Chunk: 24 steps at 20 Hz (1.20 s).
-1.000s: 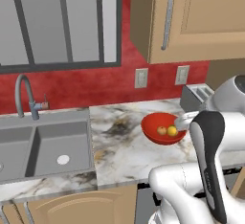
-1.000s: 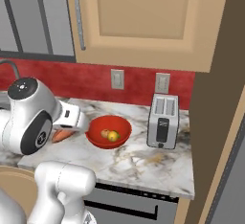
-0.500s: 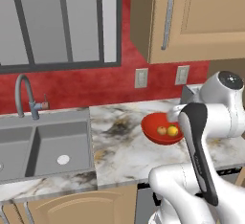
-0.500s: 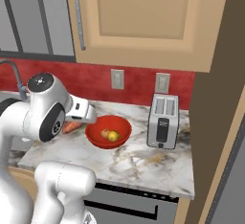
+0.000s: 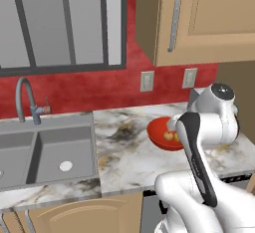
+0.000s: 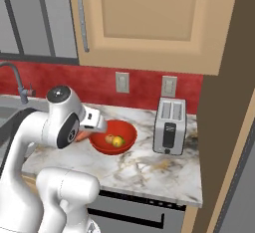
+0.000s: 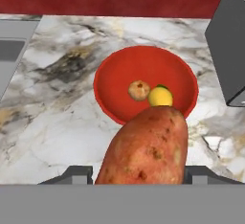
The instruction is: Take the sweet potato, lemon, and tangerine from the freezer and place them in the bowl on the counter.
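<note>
My gripper is shut on the sweet potato, a reddish-brown lump that juts forward between the two fingertips. Its far tip reaches over the near rim of the red bowl. The bowl stands on the marble counter and holds the tangerine and the lemon side by side. In the right base view, the sweet potato pokes out beside the arm, just left of the bowl. The bowl is partly behind my arm in the left base view.
A grey toaster stands right of the bowl, by a tall tan panel; the grey face beyond it looks like the freezer. A sink with a faucet lies to the left. Tan cabinets hang overhead.
The arm has swung right, bringing the hand and the held sweet potato up to the bowl's left rim. The lemon and tangerine have stayed put in the bowl.
</note>
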Motion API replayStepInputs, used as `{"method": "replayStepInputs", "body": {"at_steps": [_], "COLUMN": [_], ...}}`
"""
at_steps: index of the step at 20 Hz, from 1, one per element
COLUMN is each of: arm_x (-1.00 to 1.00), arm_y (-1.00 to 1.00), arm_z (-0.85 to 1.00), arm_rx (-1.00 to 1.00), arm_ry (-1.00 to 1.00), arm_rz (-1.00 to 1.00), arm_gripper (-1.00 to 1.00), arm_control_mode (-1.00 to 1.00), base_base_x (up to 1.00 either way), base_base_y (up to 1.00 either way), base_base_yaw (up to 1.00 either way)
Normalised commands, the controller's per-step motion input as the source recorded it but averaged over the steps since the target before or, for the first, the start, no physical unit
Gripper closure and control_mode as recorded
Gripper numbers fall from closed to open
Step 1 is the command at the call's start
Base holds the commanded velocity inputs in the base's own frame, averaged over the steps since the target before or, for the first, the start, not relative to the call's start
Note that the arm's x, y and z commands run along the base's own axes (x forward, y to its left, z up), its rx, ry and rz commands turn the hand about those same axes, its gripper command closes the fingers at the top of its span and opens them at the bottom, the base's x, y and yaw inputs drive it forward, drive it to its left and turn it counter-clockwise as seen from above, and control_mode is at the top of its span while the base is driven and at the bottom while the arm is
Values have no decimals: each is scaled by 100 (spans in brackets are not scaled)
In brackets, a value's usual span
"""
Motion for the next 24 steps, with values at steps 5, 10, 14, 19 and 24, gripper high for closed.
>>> {"method": "replayStepInputs", "body": {"at_steps": [5,10,14,19,24], "arm_x": [39,41,36,34,22], "arm_y": [-2,-2,-9,-8,-5], "arm_z": [-43,-19,-12,-18,-35], "arm_rx": [0,1,2,1,0], "arm_ry": [0,0,0,0,0], "arm_rz": [0,0,0,0,0], "arm_gripper": [100,100,100,100,100], "arm_control_mode": [-100,-100,-100,-100,-100], "base_base_x": [0,0,0,0,0], "base_base_y": [0,0,0,0,0], "base_base_yaw": [0,0,0,0,0]}}
